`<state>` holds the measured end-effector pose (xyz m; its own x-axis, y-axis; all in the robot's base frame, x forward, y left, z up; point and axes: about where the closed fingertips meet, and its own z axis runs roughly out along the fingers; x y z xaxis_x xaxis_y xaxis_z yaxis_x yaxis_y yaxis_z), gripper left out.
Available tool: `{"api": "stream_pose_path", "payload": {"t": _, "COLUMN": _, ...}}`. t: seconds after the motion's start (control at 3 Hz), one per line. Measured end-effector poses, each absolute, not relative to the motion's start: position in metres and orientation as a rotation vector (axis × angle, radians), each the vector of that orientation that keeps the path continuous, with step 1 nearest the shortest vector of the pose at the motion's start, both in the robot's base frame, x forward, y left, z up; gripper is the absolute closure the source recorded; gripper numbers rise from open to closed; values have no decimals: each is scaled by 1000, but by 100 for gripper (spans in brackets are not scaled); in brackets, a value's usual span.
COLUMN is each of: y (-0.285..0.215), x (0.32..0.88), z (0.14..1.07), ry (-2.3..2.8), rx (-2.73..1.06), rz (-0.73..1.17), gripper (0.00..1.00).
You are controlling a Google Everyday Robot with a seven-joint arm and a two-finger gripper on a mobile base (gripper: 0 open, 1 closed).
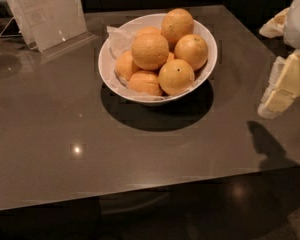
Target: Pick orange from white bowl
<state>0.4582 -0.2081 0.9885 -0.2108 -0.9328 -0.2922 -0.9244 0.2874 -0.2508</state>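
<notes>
The white bowl (pixel 111 66) stands on the dark table, lined with crumpled white paper and heaped with several oranges. The orange (pixel 150 50), large and dull-skinned, lies on top at the middle of the pile. A smaller orange with a dark stem dot (pixel 176 76) lies at the front right. My gripper (pixel 284 86), pale yellow-white, hangs over the table's right edge, well to the right of the bowl and apart from it, holding nothing that I can see.
A clear acrylic sign holder (pixel 47 14) stands at the back left of the grey table (pixel 65 134). The gripper's shadow (pixel 267 144) falls near the table's front right corner. The arm's white body (pixel 297 19) is at the top right.
</notes>
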Motion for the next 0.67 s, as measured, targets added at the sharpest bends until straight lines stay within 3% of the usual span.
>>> {"api": "stream_pose_path", "payload": {"t": 0.67, "y": -165, "x": 521, "z": 1008, "ry": 2042, "rx": -1704, "rz": 124, "gripper": 0}}
